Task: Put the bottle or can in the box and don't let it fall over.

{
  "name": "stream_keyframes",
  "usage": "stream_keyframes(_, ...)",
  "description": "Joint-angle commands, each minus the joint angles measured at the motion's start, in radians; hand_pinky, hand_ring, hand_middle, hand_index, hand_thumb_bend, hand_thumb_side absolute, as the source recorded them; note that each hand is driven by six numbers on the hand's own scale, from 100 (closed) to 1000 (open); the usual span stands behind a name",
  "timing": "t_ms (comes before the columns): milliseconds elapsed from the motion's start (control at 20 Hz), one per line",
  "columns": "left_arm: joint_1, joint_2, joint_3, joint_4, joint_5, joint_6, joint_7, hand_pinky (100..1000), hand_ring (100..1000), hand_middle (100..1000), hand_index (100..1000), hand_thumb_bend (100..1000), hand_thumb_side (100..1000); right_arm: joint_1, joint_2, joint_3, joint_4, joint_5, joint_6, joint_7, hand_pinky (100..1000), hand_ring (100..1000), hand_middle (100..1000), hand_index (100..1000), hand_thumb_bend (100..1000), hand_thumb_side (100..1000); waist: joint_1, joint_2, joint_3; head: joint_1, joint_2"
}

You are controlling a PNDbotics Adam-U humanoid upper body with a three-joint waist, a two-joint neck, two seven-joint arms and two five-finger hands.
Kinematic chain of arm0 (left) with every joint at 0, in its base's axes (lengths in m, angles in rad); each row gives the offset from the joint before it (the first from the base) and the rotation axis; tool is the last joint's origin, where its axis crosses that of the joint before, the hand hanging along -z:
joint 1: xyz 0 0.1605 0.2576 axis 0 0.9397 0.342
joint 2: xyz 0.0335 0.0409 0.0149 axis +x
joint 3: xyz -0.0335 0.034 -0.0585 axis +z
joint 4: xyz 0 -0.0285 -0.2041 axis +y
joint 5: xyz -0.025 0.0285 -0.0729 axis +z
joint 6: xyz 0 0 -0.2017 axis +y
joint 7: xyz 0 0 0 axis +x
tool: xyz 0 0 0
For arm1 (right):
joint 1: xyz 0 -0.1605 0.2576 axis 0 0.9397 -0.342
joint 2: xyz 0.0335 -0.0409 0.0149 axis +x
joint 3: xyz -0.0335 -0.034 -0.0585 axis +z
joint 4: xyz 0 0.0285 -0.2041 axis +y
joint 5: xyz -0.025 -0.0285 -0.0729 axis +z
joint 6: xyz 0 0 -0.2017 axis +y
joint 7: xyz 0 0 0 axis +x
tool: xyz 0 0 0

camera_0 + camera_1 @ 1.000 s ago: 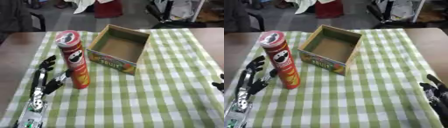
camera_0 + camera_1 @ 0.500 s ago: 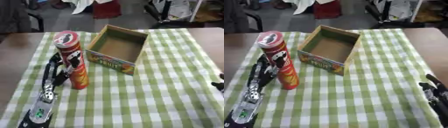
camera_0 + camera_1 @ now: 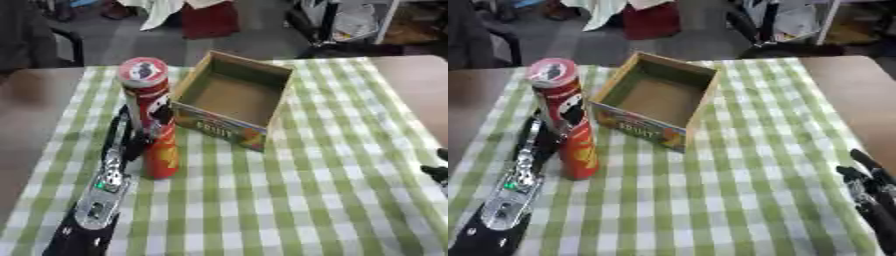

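can [image 3: 151,120] stood upright on the table [image 3: 332,195], just left of the box [image 3: 233,100]. left hand [image 3: 131,131] was against its side, fingers curled round it (partly hidden). tall, light, stiff, tippy: grip mid-body. right hand [image 3: 870,192] idle, fingers relaxed.

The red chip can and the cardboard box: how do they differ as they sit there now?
The red chip can is tall, narrow and round, capped by a lid; the cardboard box is low, wide, square and open on top. The left hand is at the can, while nothing touches the box. The can is red and glossy, the box plain brown inside. Both stand upright on the green checked cloth.
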Motion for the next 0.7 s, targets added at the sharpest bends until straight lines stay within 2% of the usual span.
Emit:
stream_keyframes(50, -0.014, 0.009, -0.006, -0.01, -0.004, -0.013, -0.065, 849, 844, 791, 893, 476, 601, -0.008, -0.016, -0.001, -0.011, -0.001, -0.001, 0.001, 980, 855, 1000, 925, 100, 601, -0.003, -0.018, -0.001, -0.002, -0.011)
stream_keyframes(150, -0.01, 0.007, -0.004, -0.009, 0.001, -0.021, -0.09, 844, 793, 720, 845, 337, 549, -0.008, -0.016, 0.0, -0.011, -0.001, -0.001, 0.001, 981, 855, 1000, 925, 100, 602, -0.004, -0.019, 0.0, -0.003, -0.011)
stream_keyframes(250, -0.006, 0.004, -0.004, -0.007, 0.016, -0.029, -0.097, 840, 756, 662, 804, 268, 523, -0.008, -0.016, -0.001, -0.01, -0.001, -0.001, 0.001, 981, 855, 1000, 925, 100, 602, -0.004, -0.019, 0.001, -0.003, -0.012)
stream_keyframes(300, -0.005, 0.003, -0.004, -0.006, 0.025, -0.033, -0.095, 834, 681, 573, 733, 214, 499, -0.008, -0.016, -0.001, -0.01, -0.001, -0.001, 0.001, 981, 855, 1000, 925, 100, 602, -0.004, -0.019, 0.002, -0.003, -0.012)
stream_keyframes(350, -0.004, 0.003, -0.005, -0.006, 0.037, -0.039, -0.089, 833, 672, 565, 725, 212, 498, -0.008, -0.016, -0.001, -0.01, -0.001, -0.001, 0.001, 981, 855, 1000, 925, 100, 602, -0.005, -0.019, 0.002, -0.003, -0.012)
stream_keyframes(400, -0.003, 0.003, -0.005, -0.006, 0.051, -0.045, -0.081, 831, 609, 505, 666, 203, 490, -0.008, -0.016, -0.001, -0.01, -0.001, -0.001, 0.001, 981, 855, 1000, 925, 100, 603, -0.005, -0.02, 0.003, -0.002, -0.011)
stream_keyframes(450, -0.003, 0.003, -0.006, -0.005, 0.066, -0.052, -0.07, 832, 603, 500, 661, 202, 490, -0.008, -0.016, -0.001, -0.01, -0.001, -0.001, 0.001, 981, 855, 1000, 925, 100, 603, -0.005, -0.02, 0.003, -0.002, -0.011)
stream_keyframes(500, -0.005, 0.004, -0.007, -0.005, 0.08, -0.058, -0.061, 835, 557, 459, 615, 200, 491, -0.007, -0.016, -0.001, -0.009, -0.001, -0.001, 0.001, 981, 855, 1000, 925, 100, 603, -0.005, -0.02, 0.003, -0.002, -0.011)
stream_keyframes(700, -0.014, 0.014, -0.004, -0.01, 0.103, -0.069, -0.03, 864, 520, 432, 581, 221, 492, -0.007, -0.016, -0.001, -0.009, -0.001, -0.001, 0.001, 981, 855, 1000, 925, 100, 603, -0.005, -0.02, 0.003, -0.002, -0.01)
